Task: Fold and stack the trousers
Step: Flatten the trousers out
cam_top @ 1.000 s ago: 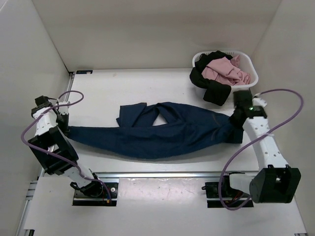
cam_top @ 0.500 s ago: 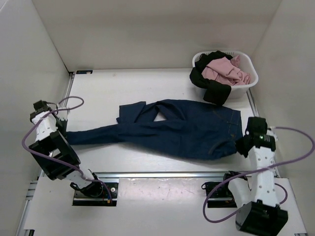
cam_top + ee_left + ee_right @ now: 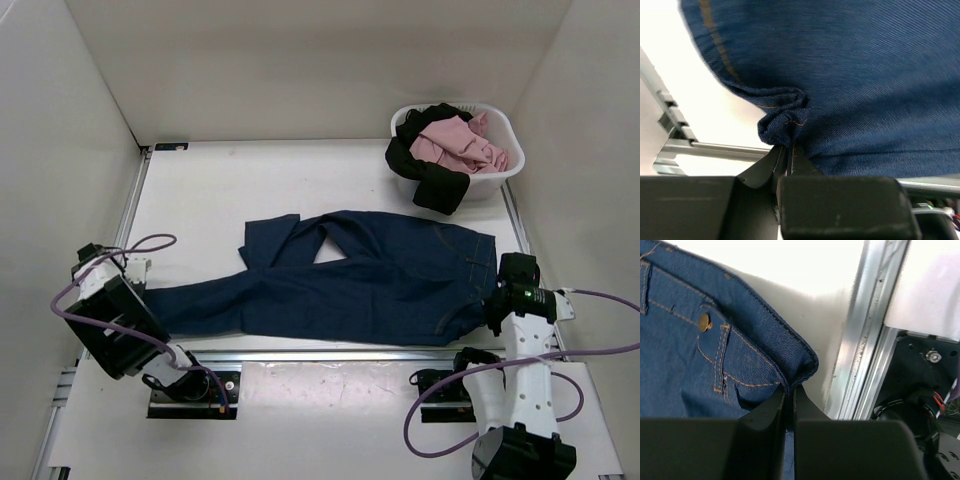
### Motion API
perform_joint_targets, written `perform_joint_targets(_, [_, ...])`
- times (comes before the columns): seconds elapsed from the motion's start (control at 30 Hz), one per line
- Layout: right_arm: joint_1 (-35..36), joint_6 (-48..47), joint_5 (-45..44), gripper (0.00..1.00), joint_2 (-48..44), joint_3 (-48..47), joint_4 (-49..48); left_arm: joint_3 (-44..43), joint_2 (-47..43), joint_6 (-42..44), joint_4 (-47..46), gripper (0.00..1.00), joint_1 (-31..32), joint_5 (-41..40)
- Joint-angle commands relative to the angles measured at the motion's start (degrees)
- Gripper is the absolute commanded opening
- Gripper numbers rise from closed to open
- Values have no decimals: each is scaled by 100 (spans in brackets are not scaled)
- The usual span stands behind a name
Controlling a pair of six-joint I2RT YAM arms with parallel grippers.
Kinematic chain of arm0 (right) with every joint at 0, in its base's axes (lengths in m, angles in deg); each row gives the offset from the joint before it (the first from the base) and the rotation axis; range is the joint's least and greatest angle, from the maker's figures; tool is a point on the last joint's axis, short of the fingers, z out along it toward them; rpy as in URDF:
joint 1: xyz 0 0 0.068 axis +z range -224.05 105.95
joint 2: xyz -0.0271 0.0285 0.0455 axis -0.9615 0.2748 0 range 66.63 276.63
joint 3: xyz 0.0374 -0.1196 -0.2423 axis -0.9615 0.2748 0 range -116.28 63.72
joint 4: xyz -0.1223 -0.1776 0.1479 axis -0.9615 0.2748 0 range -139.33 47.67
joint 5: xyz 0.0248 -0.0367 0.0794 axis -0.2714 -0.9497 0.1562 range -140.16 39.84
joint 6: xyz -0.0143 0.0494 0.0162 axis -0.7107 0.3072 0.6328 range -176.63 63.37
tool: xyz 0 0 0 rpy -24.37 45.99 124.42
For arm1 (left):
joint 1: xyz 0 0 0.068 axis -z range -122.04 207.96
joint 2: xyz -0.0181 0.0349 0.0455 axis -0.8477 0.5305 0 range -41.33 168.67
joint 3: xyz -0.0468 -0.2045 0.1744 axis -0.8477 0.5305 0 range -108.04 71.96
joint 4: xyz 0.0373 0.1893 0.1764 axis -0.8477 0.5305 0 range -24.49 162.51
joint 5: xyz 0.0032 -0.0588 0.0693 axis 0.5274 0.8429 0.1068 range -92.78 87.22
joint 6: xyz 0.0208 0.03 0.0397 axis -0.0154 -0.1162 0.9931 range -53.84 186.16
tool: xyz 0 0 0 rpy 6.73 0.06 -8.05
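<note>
The dark navy jeans (image 3: 370, 285) lie spread across the table, waist at the right, one leg stretched to the left and the other leg folded back near the middle. My left gripper (image 3: 150, 297) is shut on the hem of the stretched leg (image 3: 785, 120) near the front left. My right gripper (image 3: 492, 312) is shut on the waistband corner (image 3: 800, 367), beside the brass button (image 3: 703, 322), near the front right rail.
A white laundry basket (image 3: 505, 130) at the back right holds a pink garment (image 3: 455, 142) and a black garment (image 3: 430, 175) that hangs over its rim. A metal rail (image 3: 330, 352) runs along the table's front edge. White walls close in on the left, the back and the right.
Both grippers have pulled the jeans toward the front edge. The right gripper moved forward and right with the waistband, the left moved forward with the hem. The jeans now lie flatter.
</note>
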Motion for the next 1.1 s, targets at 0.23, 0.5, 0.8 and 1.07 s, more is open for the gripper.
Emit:
perform_joint_targets(0.23, [-21, 264, -768, 0, -76, -255, 360, 509, -770, 551, -796, 14, -972, -332])
perform_joint_targets(0.5, [-21, 211, -899, 58, -76, -255, 483, 388, -770, 1474, -963, 51, -2019, -684])
perform_joint_targets(0.8, [-21, -1044, -961, 71, 564, -1114, 54, 115, -1429, 1861, -788, 67, -1967, -745])
perform_joint_targets(1.07, [84, -2188, 294, 69, 1505, -1047, -870, -36, -947, 1326, -408, 67, -1301, 90])
